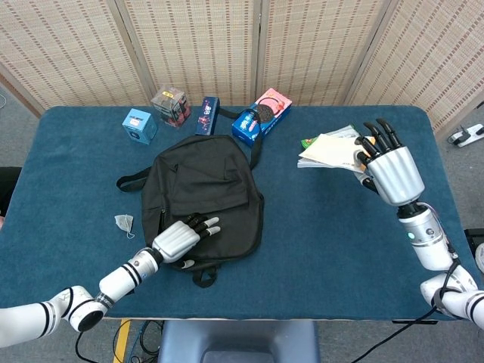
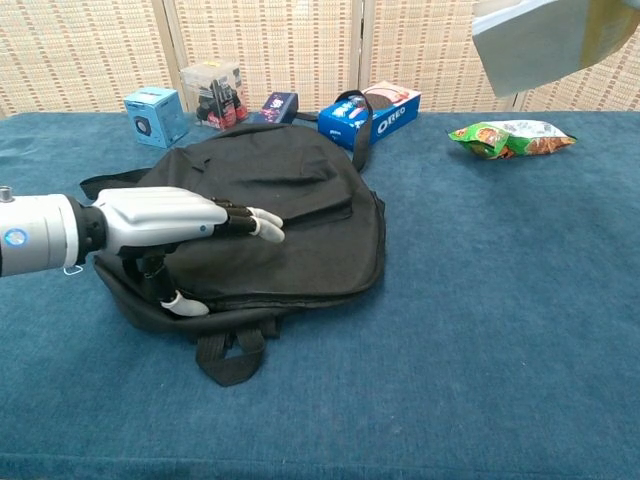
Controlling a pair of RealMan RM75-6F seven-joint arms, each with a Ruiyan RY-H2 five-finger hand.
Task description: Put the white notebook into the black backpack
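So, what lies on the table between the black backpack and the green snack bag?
Only bare blue table between black backpack and green snack bag, in chest view.

Only readable text: "OREO" in white letters on side of blue biscuit box [image 2: 372, 113] at far edge of worktop, just behind black backpack [image 2: 290, 215]. Same box [image 1: 261, 116] appeared from above in head view, lettering too small to read there. Print on other boxes and on green snack packet [image 2: 512, 137] was too small or blurred to read.

Oreo box [image 2: 372, 113] (beside cubes [image 1: 141, 125])
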